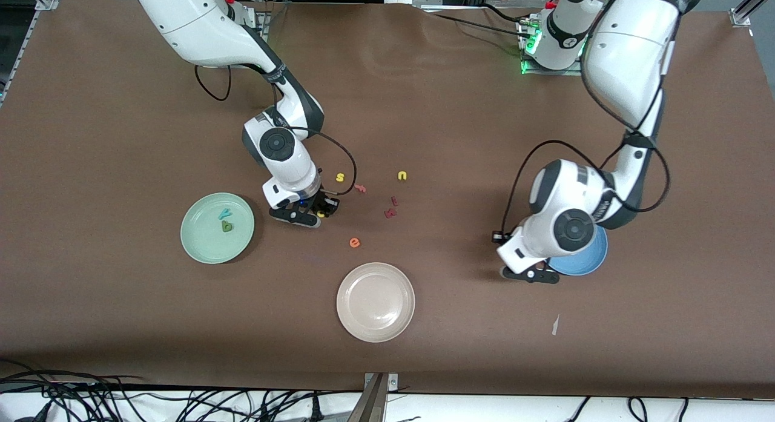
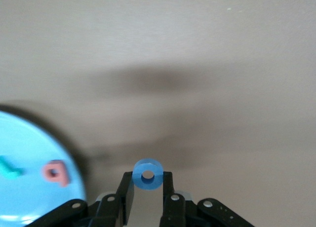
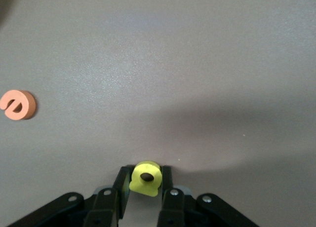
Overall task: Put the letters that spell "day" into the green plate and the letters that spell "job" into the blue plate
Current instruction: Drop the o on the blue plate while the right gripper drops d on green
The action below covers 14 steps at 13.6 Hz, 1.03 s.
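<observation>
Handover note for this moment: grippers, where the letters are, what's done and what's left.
Right gripper: shut on the yellow "a", at the table beside the green plate.
Left gripper: shut on the blue "o", beside the blue plate.
Done: teal "y" and olive "d" in the green plate; teal "j" and pink "b" in the blue plate.
Left: drop "a" in green, "o" in blue.

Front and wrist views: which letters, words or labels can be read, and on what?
"s": yellow letter, on the table.
"e": orange letter, on the table.
"o": blue ring, in the left jaws.
"a": holed yellow letter, in the right jaws.
Other foam letters: too small to read. No labels or brands legible.
</observation>
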Tool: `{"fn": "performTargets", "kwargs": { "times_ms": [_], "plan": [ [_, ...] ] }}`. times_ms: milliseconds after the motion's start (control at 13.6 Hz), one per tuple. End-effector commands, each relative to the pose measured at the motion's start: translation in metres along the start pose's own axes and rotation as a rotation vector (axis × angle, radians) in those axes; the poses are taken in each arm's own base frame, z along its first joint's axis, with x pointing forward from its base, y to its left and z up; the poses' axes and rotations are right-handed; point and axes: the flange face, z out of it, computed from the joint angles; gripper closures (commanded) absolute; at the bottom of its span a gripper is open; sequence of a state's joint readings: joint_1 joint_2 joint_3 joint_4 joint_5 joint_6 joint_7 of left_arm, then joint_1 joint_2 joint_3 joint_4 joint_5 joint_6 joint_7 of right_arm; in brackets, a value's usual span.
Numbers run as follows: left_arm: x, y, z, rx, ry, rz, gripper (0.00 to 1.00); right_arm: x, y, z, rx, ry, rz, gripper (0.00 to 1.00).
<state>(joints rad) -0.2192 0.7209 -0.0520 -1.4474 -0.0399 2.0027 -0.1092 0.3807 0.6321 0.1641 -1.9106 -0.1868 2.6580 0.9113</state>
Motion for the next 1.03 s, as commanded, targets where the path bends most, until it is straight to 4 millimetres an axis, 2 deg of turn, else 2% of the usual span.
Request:
{"fn": "performTargets", "kwargs": {
  "times_ms": [0, 73, 220, 367, 440, 513, 587, 733, 806, 880, 953],
  "plan": [
    [-0.025, -0.032, -0.015, 0.012, -0.029, 0.097, 0.93, 0.000, 0.003, 0.010, -0.007, 0.018, -0.012, 0.86],
    [-0.029, -0.050, -0.014, 0.045, -0.034, 0.129, 0.93, 0.011, 0.008, -0.002, -0.014, 0.041, -0.038, 0.86],
    [-0.039, -0.076, -0.013, 0.084, -0.042, 0.156, 0.92, 0.030, 0.025, -0.039, -0.089, 0.012, -0.103, 0.86],
    [-0.045, -0.107, -0.009, 0.074, -0.041, 0.194, 0.90, 0.060, 0.060, -0.071, -0.111, 0.008, -0.166, 0.86],
    [-0.048, -0.121, -0.004, 0.070, -0.031, 0.212, 0.83, 0.072, 0.078, -0.081, -0.125, 0.001, -0.194, 0.86],
    [-0.052, -0.127, 0.002, 0.067, -0.021, 0.209, 0.32, 0.085, 0.100, -0.088, -0.141, -0.014, -0.227, 0.86],
    [-0.051, -0.130, 0.001, 0.067, -0.017, 0.207, 0.00, 0.095, 0.121, -0.098, -0.152, -0.025, -0.274, 0.86],
    [-0.046, -0.131, -0.012, 0.058, 0.004, 0.183, 0.00, 0.106, 0.165, -0.110, -0.163, -0.042, -0.321, 0.85],
    [-0.043, -0.129, -0.019, 0.056, 0.010, 0.181, 0.00, 0.101, 0.179, -0.107, -0.160, -0.059, -0.302, 0.71],
    [-0.041, -0.129, -0.030, 0.036, 0.010, 0.167, 0.00, 0.096, 0.185, -0.107, -0.144, -0.072, -0.274, 0.52],
    [-0.036, -0.125, -0.050, 0.019, 0.006, 0.159, 0.00, 0.094, 0.185, -0.112, -0.115, -0.079, -0.238, 0.33]
  ]
}}
